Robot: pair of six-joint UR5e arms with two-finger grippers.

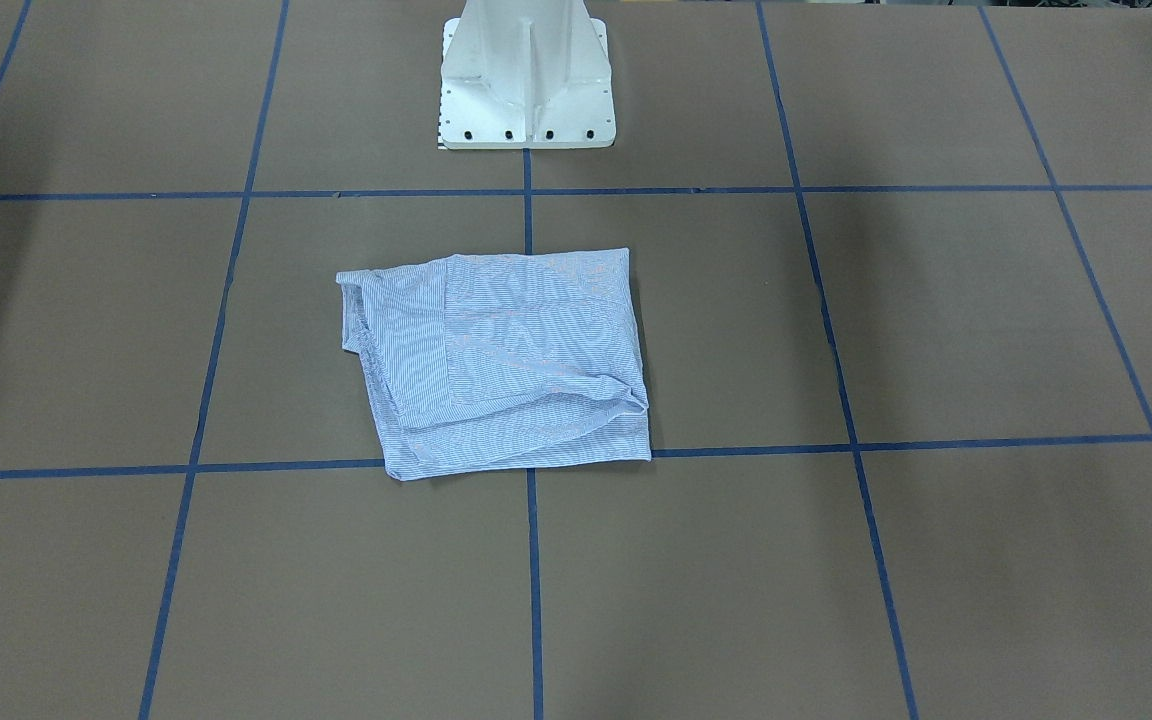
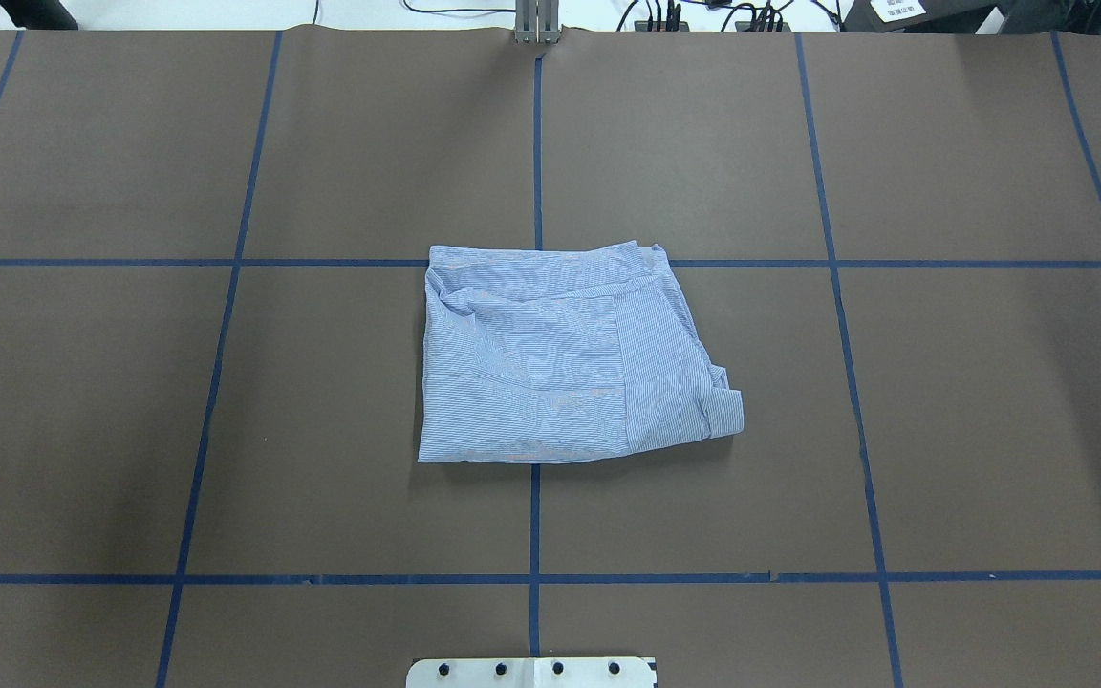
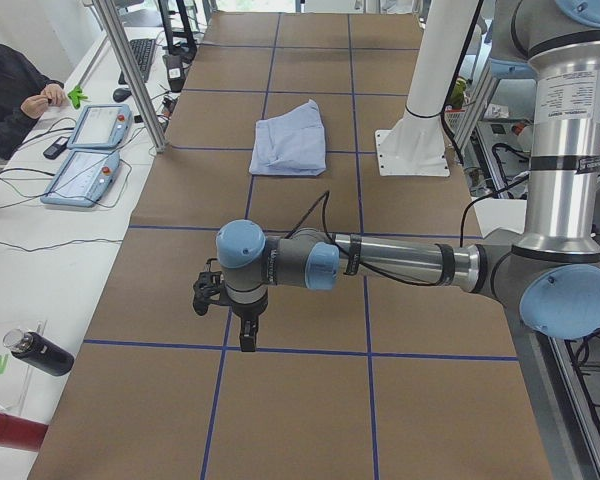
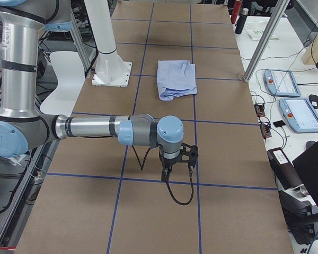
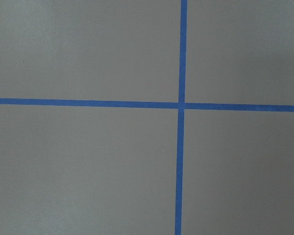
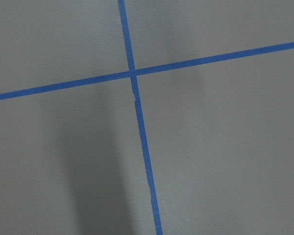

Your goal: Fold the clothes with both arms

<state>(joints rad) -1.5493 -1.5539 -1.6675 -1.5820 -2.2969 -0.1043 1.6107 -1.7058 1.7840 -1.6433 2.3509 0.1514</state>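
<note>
Since the shirt (image 2: 560, 363) lies as a compact, slightly rumpled rectangle at the centre of the overhead frame, folding looks essentially done; at most the cuff poking out at its lower right needs tucking. The left gripper (image 3: 247, 338) and right gripper (image 4: 166, 172) hang over bare table (image 2: 226, 430), well apart from the shirt; I cannot tell whether either is parted or closed.

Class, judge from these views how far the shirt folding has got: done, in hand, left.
Done: the shirt lies folded in a rough rectangle. In hand: nothing; the left hand and right hand hang over bare table, far from it. Left: perhaps tucking the cuff jutting from one corner.
</note>
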